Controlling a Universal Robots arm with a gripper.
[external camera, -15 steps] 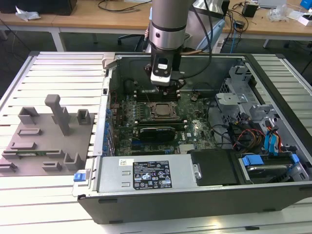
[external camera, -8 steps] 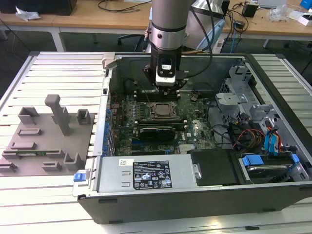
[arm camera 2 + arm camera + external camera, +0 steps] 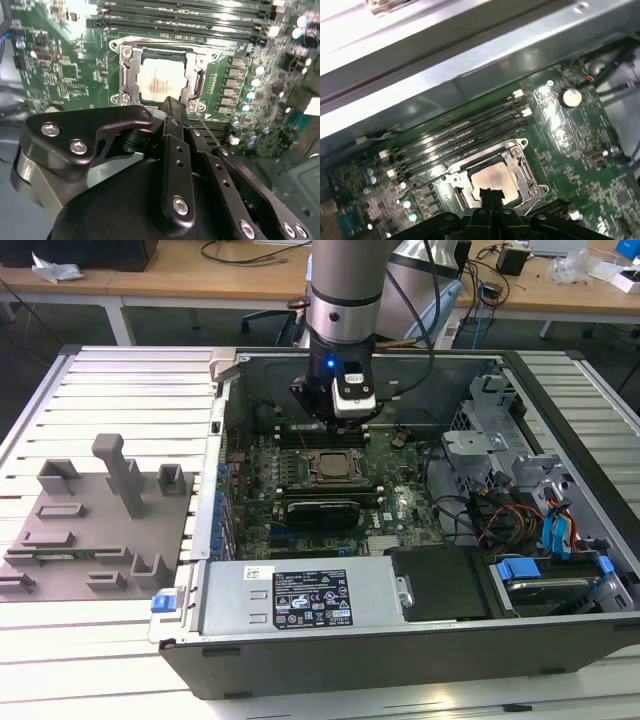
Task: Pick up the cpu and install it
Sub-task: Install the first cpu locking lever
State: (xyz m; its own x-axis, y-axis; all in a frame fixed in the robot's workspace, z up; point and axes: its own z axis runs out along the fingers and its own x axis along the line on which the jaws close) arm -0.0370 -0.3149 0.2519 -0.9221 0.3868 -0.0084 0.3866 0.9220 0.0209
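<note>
The gripper (image 3: 172, 106) hangs over the motherboard (image 3: 65, 75), its fingertips drawn together on nothing. Both wrist views show the cpu (image 3: 159, 82) lying flat, silvery top up, inside the socket frame (image 3: 126, 75) just beyond the tips. The exterior view adds the open computer case (image 3: 560, 640), the grey box (image 3: 300, 600) at its near edge, and a grey fixture tray (image 3: 90, 525) on the exterior view's left.

A pale, slatted metal table (image 3: 120, 375) carried everything. On it sat an open computer case (image 3: 400, 650) (laid on its side, inside facing up). Just beside it, toward the exterior view's left, lay a flat grey fixture plate (image 3: 100, 525) with upright blocks.
</note>
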